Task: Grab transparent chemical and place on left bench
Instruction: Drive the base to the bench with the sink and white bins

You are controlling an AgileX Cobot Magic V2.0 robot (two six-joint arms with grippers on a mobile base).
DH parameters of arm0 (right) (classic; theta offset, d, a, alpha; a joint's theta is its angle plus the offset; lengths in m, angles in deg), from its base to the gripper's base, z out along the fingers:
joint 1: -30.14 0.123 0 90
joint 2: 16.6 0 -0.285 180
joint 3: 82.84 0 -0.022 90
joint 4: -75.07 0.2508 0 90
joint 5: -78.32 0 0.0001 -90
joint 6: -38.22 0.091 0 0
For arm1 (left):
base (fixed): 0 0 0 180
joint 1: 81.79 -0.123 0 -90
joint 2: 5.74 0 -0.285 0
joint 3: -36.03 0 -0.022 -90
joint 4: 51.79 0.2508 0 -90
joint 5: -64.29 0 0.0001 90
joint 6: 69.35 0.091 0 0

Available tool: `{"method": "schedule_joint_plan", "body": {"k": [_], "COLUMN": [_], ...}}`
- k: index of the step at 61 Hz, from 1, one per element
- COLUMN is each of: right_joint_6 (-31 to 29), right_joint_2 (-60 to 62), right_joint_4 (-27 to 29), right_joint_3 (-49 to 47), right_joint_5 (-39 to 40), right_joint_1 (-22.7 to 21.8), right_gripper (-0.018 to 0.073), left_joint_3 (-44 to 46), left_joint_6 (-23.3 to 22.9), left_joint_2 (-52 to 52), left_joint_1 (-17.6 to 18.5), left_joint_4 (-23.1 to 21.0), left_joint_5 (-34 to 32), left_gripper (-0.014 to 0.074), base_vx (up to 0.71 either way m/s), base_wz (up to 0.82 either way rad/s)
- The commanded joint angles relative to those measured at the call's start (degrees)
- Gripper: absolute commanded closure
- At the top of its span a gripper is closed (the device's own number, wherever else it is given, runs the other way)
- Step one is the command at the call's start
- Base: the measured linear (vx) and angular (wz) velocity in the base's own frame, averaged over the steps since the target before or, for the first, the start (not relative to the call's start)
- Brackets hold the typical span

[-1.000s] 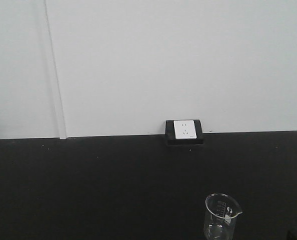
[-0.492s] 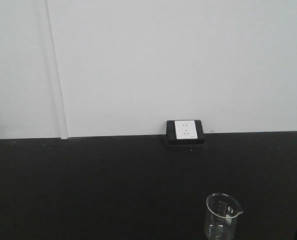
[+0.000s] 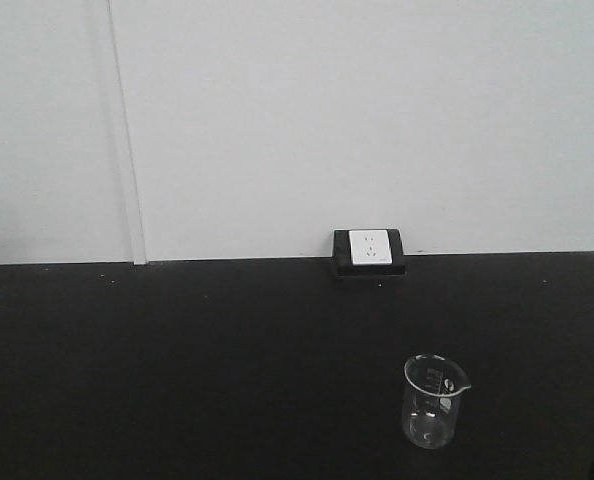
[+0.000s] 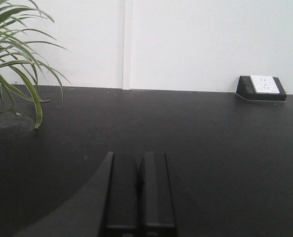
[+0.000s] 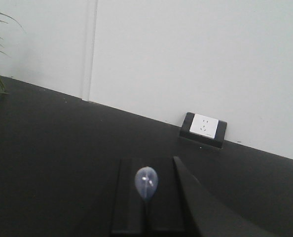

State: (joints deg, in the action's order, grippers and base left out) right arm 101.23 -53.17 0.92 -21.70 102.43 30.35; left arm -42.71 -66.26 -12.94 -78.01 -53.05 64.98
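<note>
STEP: carry | right fingers clamped on clear dropper, bulb showing between them | left fingers pressed together, empty | NEXT: swing toward left bench, not in view; lower before release.

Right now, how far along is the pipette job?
Grab looks done: the right pincer is shut on the transparent chemical, its clear bulb visible in the grip. The beaker holds no pipette on the countertop with the socket box. The left pincer is shut, empty. Left: carrying it to the left bench, in no view, and placing it.
</note>
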Motion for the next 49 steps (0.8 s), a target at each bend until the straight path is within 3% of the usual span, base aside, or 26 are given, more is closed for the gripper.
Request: {"method": "schedule_joint_plan", "body": {"k": [1,49], "right_joint_6": [0.0,0.0], "right_joint_2": [-0.2,-0.2], "right_joint_4": [1.4,1.4], "right_joint_3": [-1.7,-1.7], "right_joint_5": [1.0,1.0], "right_joint_1": [-0.3,-0.3], "right_gripper": [0.0564,0.0564], "left_joint_3": [-0.9,-0.9], "left_joint_6": [-0.4,-0.4], "left_joint_2": [1.1,1.1], "left_joint_1": [0.1,0.1], "left_joint_4": [0.0,0.0], "left_joint_5": [-4.5,-4.5], "left_gripper": [0.0600,0.0600], "base_vx": [-0.24,-0.35], "base_wz": [-0.04,0.06]}}
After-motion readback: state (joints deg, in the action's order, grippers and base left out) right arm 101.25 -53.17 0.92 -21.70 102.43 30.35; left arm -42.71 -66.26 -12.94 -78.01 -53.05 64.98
